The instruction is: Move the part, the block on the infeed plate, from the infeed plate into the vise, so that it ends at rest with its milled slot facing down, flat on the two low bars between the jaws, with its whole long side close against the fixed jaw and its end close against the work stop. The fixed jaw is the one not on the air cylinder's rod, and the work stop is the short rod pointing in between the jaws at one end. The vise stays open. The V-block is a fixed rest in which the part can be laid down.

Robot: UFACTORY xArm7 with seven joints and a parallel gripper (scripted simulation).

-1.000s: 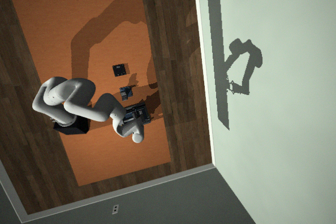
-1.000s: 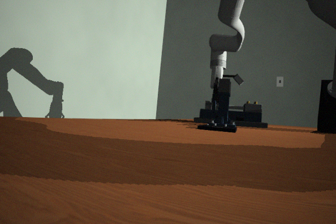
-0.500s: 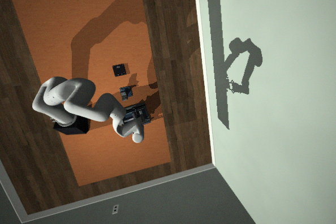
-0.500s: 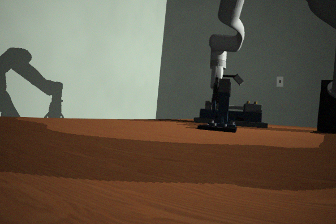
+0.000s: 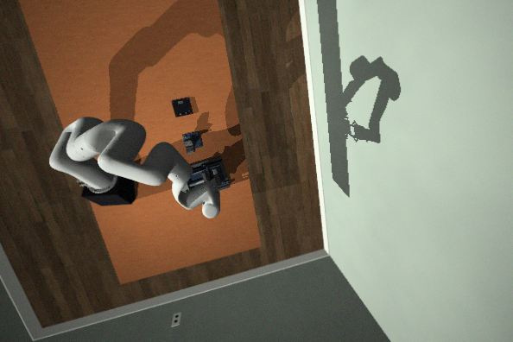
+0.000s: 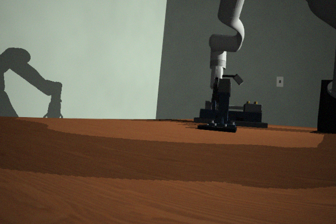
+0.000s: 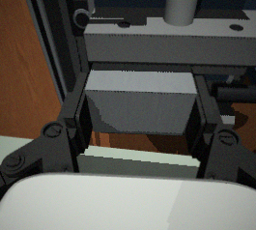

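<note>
— What do you have for walls?

— You have a pale green wall (image 5: 410, 147) lit brightly, and a darker grey wall (image 6: 254, 39) meeting it at a corner. The grey one carries a white outlet plate (image 6: 279, 81). White baseboard (image 5: 311, 104) runs along the foot.

— Floor and furniture?

— You see dark wood plank floor (image 5: 268, 39) around an orange wood-grain surface (image 5: 108, 17). Broad hard-edged shadows lie across the surface and up the pale wall.

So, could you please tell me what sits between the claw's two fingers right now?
The grey part. In the wrist view the claw is shut on it, one finger against each end, with the vise's grey jaw just beyond it.
</note>
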